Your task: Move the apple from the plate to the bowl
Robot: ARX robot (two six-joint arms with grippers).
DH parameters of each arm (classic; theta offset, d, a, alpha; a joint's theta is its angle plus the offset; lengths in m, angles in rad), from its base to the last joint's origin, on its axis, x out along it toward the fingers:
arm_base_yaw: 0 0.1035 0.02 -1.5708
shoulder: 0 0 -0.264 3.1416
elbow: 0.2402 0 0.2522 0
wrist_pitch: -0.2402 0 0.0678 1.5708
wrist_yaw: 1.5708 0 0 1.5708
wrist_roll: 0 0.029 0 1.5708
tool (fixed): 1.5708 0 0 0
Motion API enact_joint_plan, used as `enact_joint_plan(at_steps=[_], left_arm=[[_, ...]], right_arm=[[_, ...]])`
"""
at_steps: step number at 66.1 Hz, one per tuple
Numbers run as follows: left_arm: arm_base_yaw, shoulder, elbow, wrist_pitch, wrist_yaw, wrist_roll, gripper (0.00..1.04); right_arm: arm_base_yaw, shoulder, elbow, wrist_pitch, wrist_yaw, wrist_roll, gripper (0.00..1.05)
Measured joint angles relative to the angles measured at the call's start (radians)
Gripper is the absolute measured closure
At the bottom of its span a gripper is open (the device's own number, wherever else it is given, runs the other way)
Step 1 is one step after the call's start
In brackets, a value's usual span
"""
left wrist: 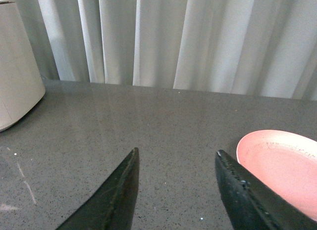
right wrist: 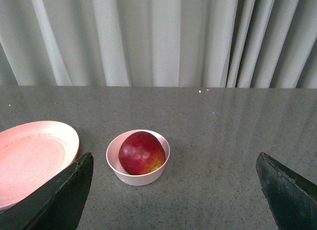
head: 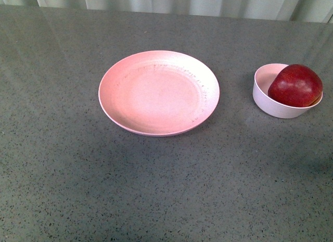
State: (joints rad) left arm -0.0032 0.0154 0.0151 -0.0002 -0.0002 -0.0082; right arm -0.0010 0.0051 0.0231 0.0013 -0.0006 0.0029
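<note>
The apple is sitting in the bowl, right of the bare plate. Both grippers are hanging released, holding nothing; retreating without bumping the bowl seems best.

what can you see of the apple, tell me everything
The apple is round, dark red and glossy, with a yellow-orange patch low on one side in the right wrist view. It sits in the small pale pink-white bowl, nearly filling it, its top rising well above the rim. It looks whole and unbruised. Only the bowl touches it; the wide pink plate beside it lies bare, and neither gripper is near it.
</note>
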Motion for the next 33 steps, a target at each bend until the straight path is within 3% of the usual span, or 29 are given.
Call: enact_joint_plan(at_steps=[13,33], left_arm=[[0.0,0.0,0.0,0.0,0.0,0.0,0.08],[0.0,0.0,0.0,0.0,0.0,0.002,0.09]], right_arm=[[0.0,0.0,0.0,0.0,0.0,0.0,0.09],[0.0,0.0,0.0,0.0,0.0,0.0,0.09]])
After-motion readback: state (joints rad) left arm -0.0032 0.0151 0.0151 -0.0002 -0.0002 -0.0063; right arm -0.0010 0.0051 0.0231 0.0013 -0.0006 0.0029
